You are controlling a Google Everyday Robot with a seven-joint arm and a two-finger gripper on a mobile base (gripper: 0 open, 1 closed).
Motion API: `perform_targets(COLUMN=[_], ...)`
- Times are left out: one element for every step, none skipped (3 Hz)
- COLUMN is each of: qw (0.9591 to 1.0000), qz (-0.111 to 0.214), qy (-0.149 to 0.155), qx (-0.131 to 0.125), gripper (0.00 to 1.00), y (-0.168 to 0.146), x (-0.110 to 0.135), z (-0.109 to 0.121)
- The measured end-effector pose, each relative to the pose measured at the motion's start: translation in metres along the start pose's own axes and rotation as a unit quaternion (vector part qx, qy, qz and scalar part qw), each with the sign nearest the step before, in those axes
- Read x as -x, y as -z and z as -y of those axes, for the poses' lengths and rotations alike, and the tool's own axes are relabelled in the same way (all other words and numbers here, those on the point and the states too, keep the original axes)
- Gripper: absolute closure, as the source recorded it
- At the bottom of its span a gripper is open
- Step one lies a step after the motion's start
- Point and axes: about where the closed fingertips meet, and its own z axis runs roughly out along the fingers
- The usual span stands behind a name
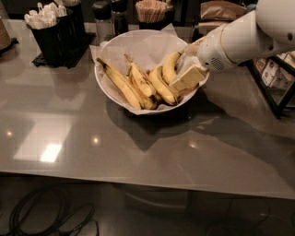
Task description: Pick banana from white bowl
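The white bowl (105, 87), lined with crinkled white paper, stands on the grey table and holds several bananas. The curved yellow banana (169, 67) lies at the right side of the bowl, its stem pointing up. My gripper (188, 77), cream-coloured, reaches in over the bowl's right rim and sits right beside the curved banana, touching or nearly touching it. A long straight banana (118, 82) lies at the left of the bowl, with shorter spotted bananas (159, 85) between them. My white arm (239, 34) comes in from the upper right.
A black caddy with white utensils (53, 27) stands at the back left. Shakers (108, 18) and a cup of stirrers (151, 10) stand behind the bowl. A dark rack (276, 78) is at the right. Cables (41, 216) lie on the floor below the table's front edge.
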Motion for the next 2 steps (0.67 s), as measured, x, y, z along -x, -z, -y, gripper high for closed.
perform_targets(qw=[1.0,1.0], qz=[-0.003,-0.003], qy=[0.001,0.001], qx=[0.0,0.0], gripper=[0.19,0.34], y=[0.0003,0.0003], x=[-0.002,-0.0019], z=[0.0008,0.0008])
